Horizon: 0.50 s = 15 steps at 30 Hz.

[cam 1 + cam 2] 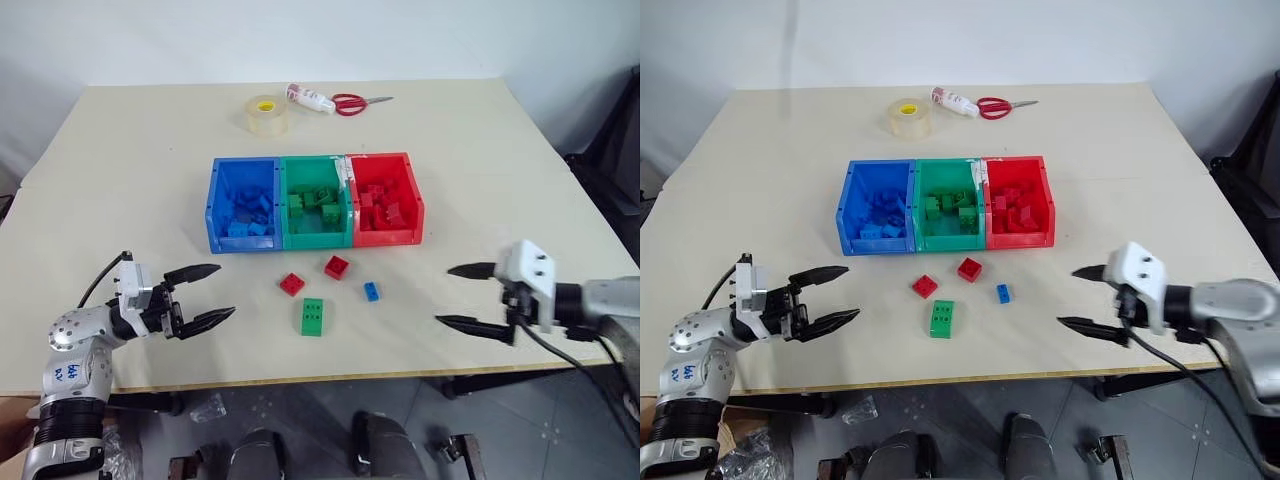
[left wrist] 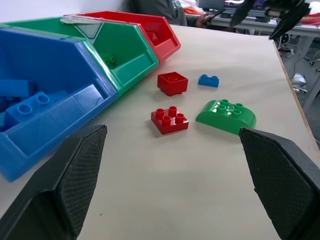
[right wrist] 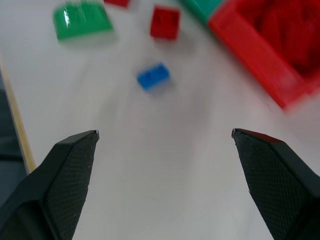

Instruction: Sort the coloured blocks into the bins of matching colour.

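Observation:
Three joined bins stand mid-table: blue bin (image 1: 218, 200), green bin (image 1: 316, 239), red bin (image 1: 414, 200), each holding bricks of its own colour. In front of them lie loose blocks: two red blocks (image 1: 292, 284) (image 1: 337, 266), a small blue block (image 1: 371, 291) and a green four-stud block (image 1: 312, 316). My left gripper (image 1: 211, 295) is open near the table's front left, pointing toward the blocks. My right gripper (image 1: 459, 295) is open at the front right, empty, facing the blue block (image 3: 153, 76).
A tape roll (image 1: 267, 115), a white tube (image 1: 310, 98) and red-handled scissors (image 1: 354, 103) lie at the far side of the table. The table's front edge (image 1: 330, 378) runs just below both grippers.

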Motion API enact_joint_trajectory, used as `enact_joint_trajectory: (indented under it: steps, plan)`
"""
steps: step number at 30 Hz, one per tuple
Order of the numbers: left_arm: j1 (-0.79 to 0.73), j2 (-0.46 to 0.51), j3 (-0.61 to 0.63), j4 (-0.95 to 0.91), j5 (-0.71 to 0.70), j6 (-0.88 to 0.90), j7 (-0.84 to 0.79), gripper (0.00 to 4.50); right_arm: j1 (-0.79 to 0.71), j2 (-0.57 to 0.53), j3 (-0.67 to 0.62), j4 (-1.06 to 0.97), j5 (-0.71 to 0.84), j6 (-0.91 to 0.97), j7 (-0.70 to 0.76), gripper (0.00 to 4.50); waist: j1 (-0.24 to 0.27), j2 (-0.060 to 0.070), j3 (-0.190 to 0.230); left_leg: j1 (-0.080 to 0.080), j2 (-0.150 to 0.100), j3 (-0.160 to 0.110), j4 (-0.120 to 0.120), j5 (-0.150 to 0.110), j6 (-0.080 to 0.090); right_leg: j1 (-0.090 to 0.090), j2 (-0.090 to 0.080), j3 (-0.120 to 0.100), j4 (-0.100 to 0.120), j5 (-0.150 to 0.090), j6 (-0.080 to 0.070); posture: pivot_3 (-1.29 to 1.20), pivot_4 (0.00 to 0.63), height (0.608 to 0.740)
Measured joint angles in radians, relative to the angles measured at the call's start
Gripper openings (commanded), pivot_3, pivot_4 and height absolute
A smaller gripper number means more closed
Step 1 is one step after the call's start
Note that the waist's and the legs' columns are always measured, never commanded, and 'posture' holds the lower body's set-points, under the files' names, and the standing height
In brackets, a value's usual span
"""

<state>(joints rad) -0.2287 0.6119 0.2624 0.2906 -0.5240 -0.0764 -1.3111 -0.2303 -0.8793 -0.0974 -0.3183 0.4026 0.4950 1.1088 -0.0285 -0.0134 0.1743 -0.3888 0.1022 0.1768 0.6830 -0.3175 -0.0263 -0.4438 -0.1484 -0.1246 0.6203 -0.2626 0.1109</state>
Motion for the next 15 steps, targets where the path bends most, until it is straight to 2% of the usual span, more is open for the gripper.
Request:
enact_joint_trajectory:
  steps: [5,10,15]
  plan:
    - [0.015,-0.004,-0.003,-0.025,0.0,0.003,0.013,4.5,-0.178,0.142,0.205,0.128,-0.097,-0.022,-0.051,4.46,-0.001,0.0,0.0,-0.001,0.0,0.0,0.0,0.0,0.0,0.0,0.0,-0.001,0.002,0.0,0.0,0.0,0.15,0.74]
    - [0.052,-0.006,0.004,-0.07,-0.001,0.005,0.044,4.5,-0.24,0.229,0.307,0.282,-0.171,-0.074,-0.062,4.46,0.002,0.0,0.0,-0.002,0.0,0.0,0.0,0.0,0.0,0.0,0.0,-0.001,0.002,0.0,0.001,0.0,0.15,0.74]
    - [0.103,-0.006,0.017,-0.111,-0.004,0.011,0.062,4.5,-0.241,0.229,0.324,0.326,-0.191,-0.088,-0.049,2.92,0.0,0.0,0.0,-0.002,0.0,0.0,0.0,0.0,0.0,0.0,0.0,-0.002,0.002,0.0,0.001,0.0,0.15,0.74]
